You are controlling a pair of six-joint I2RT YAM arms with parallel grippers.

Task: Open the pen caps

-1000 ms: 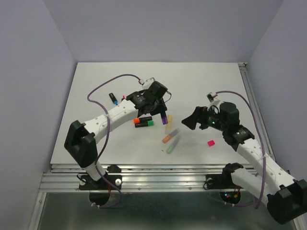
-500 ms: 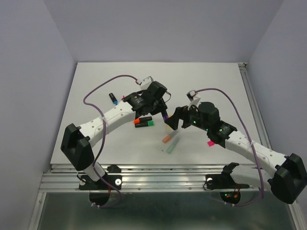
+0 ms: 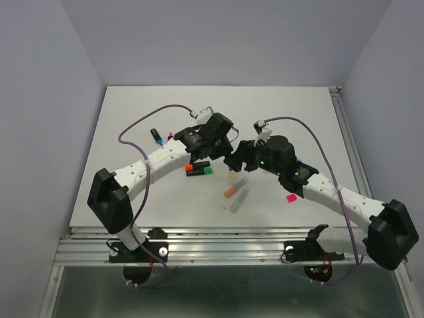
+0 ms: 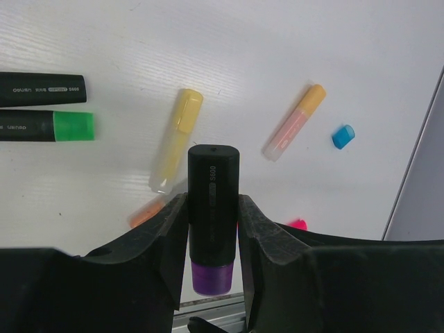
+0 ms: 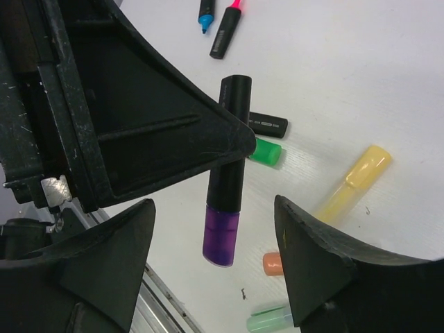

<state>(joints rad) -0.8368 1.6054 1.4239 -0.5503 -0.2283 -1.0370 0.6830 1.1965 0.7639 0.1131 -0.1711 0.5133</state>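
So the left fingers (image 4: 166, 239) pinch the pen (image 4: 213, 184) midair, purple cap (image 5: 221, 238) hanging between the right fingers (image 5: 316, 260), spread wide. If those clamp off-centre, the pen could twist loose imo.

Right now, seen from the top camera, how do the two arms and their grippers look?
The left arm and right arm are alike: white tubular links between bulky black joint housings. A thin purple cable loops along each. The left gripper and right gripper each have two matte black, wedge-shaped plastic fingers. Small green lights glow on the right arm.
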